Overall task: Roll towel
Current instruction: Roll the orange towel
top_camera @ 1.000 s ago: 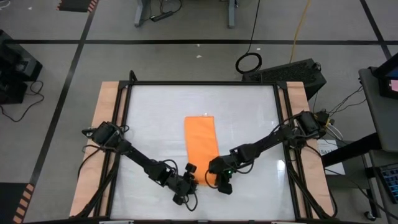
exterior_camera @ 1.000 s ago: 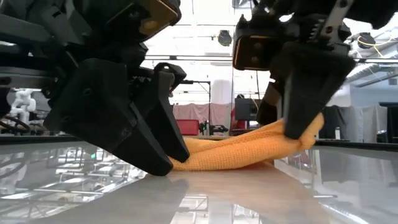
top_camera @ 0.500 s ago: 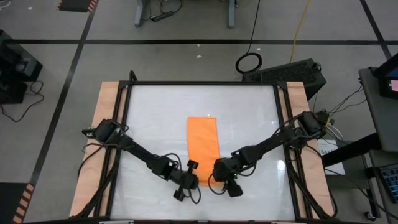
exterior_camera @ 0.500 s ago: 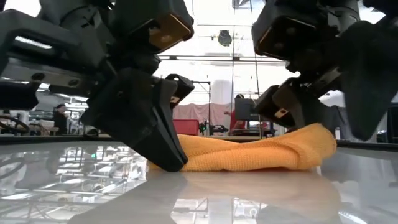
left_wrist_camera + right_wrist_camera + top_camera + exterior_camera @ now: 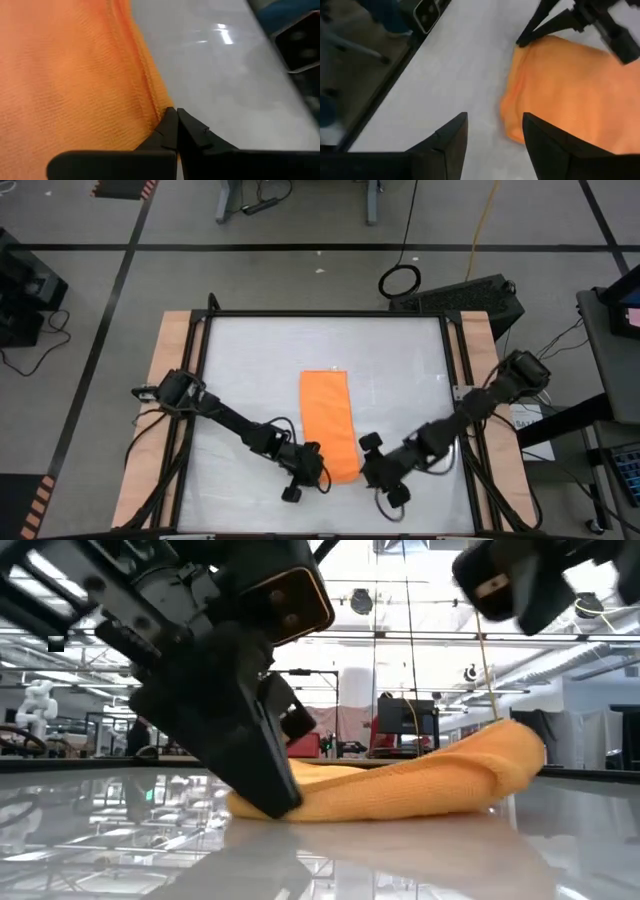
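The orange towel point(image 5: 328, 420) lies as a long strip running from mid-table toward the near edge. Its near end is a thick soft fold point(image 5: 400, 785) resting on the white tabletop point(image 5: 250, 380). My left gripper point(image 5: 320, 470) is shut, its tips at the towel's near left corner. My right gripper point(image 5: 367, 468) is open just right of the near right corner, clear of the cloth. In the right wrist view tabletop and the towel's corner show between its fingers point(image 5: 495, 125), with the rest of the towel point(image 5: 570, 85) ahead. In the low view it hangs raised at the top right point(image 5: 520, 580). My left gripper's shut fingertips point(image 5: 172, 114) touch the towel's edge at its near left corner point(image 5: 156, 107). They slant down from the table's left point(image 5: 262, 790). I cannot tell whether any cloth is caught between them. The towel lies on the table.
A black frame point(image 5: 320, 313) and wooden side strips point(image 5: 170, 380) border the tabletop. Bare tabletop lies left, right and beyond the towel. Both arms reach in low from the middle of the table's left and right sides.
My right gripper has opened, let go of the towel's near right corner and drawn back toward the table's right edge, rising. The corner it held up still stands raised off the table. My left gripper has shut at the near left corner.
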You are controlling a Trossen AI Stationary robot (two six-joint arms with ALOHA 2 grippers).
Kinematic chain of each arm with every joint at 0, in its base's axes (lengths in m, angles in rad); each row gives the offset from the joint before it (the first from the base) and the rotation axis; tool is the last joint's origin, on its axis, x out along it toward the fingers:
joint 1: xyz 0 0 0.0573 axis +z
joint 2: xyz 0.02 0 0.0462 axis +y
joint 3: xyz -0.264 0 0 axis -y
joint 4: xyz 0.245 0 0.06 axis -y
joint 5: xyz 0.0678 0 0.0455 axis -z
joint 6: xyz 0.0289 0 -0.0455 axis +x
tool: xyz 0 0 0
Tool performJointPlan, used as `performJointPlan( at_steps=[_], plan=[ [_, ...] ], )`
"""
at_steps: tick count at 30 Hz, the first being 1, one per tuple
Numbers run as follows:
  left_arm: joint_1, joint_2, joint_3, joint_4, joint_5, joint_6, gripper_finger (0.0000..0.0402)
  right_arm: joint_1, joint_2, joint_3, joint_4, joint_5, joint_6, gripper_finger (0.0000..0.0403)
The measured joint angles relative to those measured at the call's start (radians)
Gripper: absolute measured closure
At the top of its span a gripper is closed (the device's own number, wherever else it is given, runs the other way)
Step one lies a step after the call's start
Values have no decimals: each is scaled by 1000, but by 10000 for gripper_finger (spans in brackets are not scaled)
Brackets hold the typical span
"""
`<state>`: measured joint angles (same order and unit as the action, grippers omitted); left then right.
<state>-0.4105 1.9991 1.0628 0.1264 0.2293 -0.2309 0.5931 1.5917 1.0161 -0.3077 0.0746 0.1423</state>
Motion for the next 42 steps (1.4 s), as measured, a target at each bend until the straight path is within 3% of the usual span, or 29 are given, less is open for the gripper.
performJointPlan(
  at_steps=[7,11,19,25,36,42],
  plan=[
    [54,-12,-1,67,173,-107,401,119,71,0,43,146,13,226],
    [80,-13,0,78,194,-135,401,168,119,0,73,282,17,233],
    [161,-15,-3,65,261,-239,401,195,241,-1,166,300,3,247],
    [198,-16,-9,44,277,-292,401,208,255,-1,182,472,-43,254],
    [260,-16,-10,13,327,-314,401,136,321,-1,184,481,-129,255],
    [267,-16,-10,10,365,-314,401,107,338,0,189,552,-140,255]
  ],
)
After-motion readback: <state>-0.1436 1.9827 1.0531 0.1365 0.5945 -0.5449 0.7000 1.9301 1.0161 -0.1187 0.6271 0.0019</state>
